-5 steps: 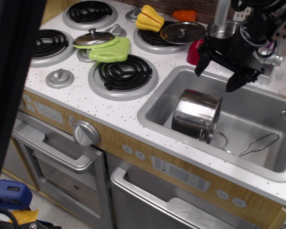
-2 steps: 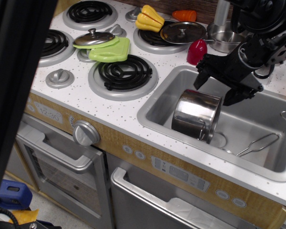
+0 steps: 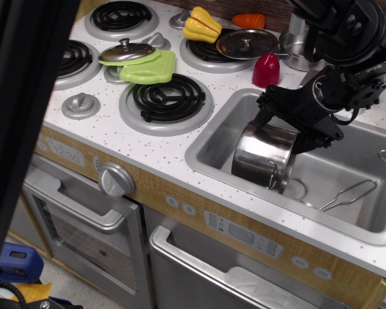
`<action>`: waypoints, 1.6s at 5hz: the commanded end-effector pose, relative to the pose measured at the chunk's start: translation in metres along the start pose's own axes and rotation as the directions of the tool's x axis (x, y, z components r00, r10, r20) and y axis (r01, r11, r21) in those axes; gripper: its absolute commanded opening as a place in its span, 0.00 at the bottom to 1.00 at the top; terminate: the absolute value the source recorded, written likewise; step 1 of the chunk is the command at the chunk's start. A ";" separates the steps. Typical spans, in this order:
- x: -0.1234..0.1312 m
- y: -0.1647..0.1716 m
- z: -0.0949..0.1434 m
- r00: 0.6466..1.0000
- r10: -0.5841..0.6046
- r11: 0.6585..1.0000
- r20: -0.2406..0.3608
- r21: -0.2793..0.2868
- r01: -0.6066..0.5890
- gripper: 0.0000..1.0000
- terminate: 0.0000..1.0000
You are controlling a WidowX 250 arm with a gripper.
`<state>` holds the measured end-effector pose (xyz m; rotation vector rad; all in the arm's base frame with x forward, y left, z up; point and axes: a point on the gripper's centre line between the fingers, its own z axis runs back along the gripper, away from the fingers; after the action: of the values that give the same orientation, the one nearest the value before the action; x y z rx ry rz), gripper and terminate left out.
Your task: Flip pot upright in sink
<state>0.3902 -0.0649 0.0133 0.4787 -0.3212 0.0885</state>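
Observation:
The shiny steel pot [image 3: 260, 158] lies tilted on its side in the left part of the sink [image 3: 209, 138], its open mouth facing down and to the right towards the drain. My black gripper [image 3: 282, 132] is open and low over the pot's raised far end. One finger is by the pot's left edge and the other by its right edge. I cannot tell whether the fingers touch the pot.
A wire utensil [image 3: 347, 193] lies in the sink's right part. A red object [image 3: 266, 69], a flat lid [image 3: 246, 43] and a smaller steel pot [image 3: 294, 48] stand behind the sink. A green mitt [image 3: 151, 67] lies on the stove. A dark blurred shape [image 3: 19, 96] blocks the left.
My gripper has come down and slightly left, from above the sink's back rim to the pot's raised end. The pot has not moved.

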 end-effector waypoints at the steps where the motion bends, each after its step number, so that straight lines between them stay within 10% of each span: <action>1: 0.003 0.006 0.004 0.998 0.019 1.000 0.057 0.016 -0.020 0.00 0.00; 3: 0.008 0.021 -0.003 0.997 -0.009 1.000 0.071 0.008 0.008 0.00 0.00; 8: 0.018 0.054 -0.022 0.994 0.092 0.936 -0.064 -0.334 -0.108 0.00 0.00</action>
<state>0.3967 -0.0107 0.0014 0.0671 -0.2358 0.1392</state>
